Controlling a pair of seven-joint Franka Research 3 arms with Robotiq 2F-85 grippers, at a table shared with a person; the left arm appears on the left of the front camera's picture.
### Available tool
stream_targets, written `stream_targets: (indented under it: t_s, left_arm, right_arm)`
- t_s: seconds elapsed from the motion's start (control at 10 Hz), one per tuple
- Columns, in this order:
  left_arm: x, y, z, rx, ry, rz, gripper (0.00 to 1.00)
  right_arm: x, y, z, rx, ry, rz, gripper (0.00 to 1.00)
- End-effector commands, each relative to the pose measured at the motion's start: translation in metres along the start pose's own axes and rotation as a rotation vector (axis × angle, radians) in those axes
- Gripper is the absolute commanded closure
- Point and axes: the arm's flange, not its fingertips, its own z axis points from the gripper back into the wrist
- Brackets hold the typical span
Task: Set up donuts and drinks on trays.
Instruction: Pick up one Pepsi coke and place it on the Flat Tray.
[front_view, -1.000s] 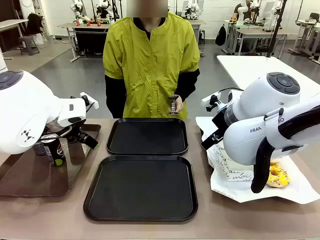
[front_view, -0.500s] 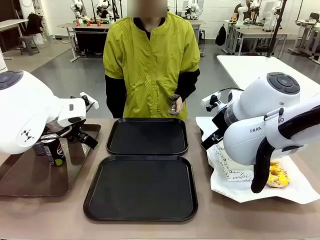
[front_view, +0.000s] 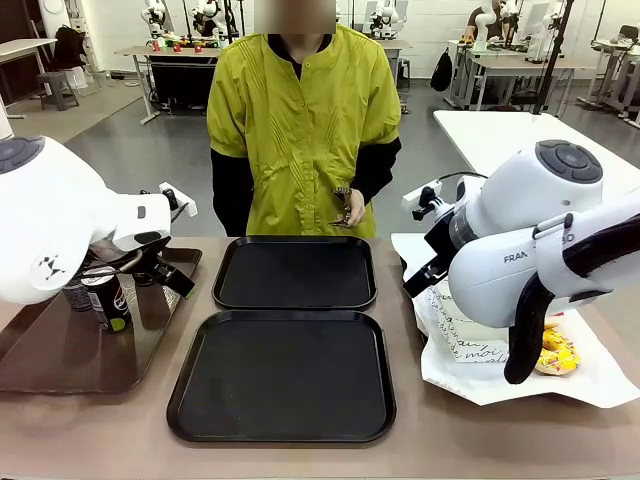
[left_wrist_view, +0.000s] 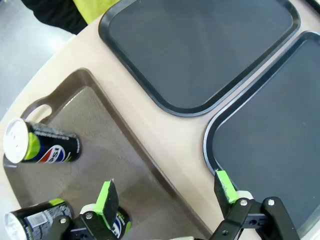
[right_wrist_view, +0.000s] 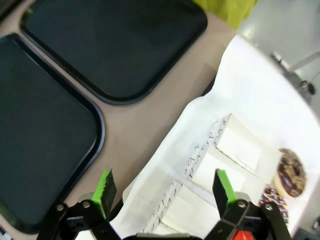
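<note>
The left gripper hangs spread wide, grasping nothing, over the brown tray where the drinks stand; each is probably light, smooth and easily dented, so pinch mid-body, squarely; the right gripper, equally wide, hovers near the donuts.

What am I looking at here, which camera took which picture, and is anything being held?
Two white robot arms share a table with a person standing across it. The front picture looks from between the arms: the left arm enters at picture left, the right arm at picture right. The other two come from wrist cameras looking along each gripper's green-padded fingers. The left gripper is open over the edge of a brown tray with soda cans; the right gripper is open above white paper with donuts. Neither holds anything. A near black tray and a far black tray lie in the middle. The person's hand holds something small, unclear what.
</note>
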Motion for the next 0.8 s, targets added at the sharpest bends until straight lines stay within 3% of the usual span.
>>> stream_targets:
  t_s: [0.0,0.4,0.6,0.7]
  left_arm:
    - [-0.045,-0.008,0.061,-0.011,0.065,-0.048,0.0]
    - [-0.11,-0.03,0.124,-0.162,0.164,-0.128,0.0]
    - [-0.13,-0.035,0.128,-0.169,0.164,-0.081,0.0]
    - [-0.12,-0.027,0.111,-0.119,0.159,-0.071,0.0]
  right_arm:
    - [-0.05,0.025,0.062,0.011,0.045,0.041,0.0]
    - [-0.142,0.063,0.141,0.061,0.167,0.057,0.0]
    - [-0.17,0.067,0.143,0.11,0.175,0.038,0.0]
    - [-0.159,0.052,0.128,0.051,0.19,0.029,0.0]
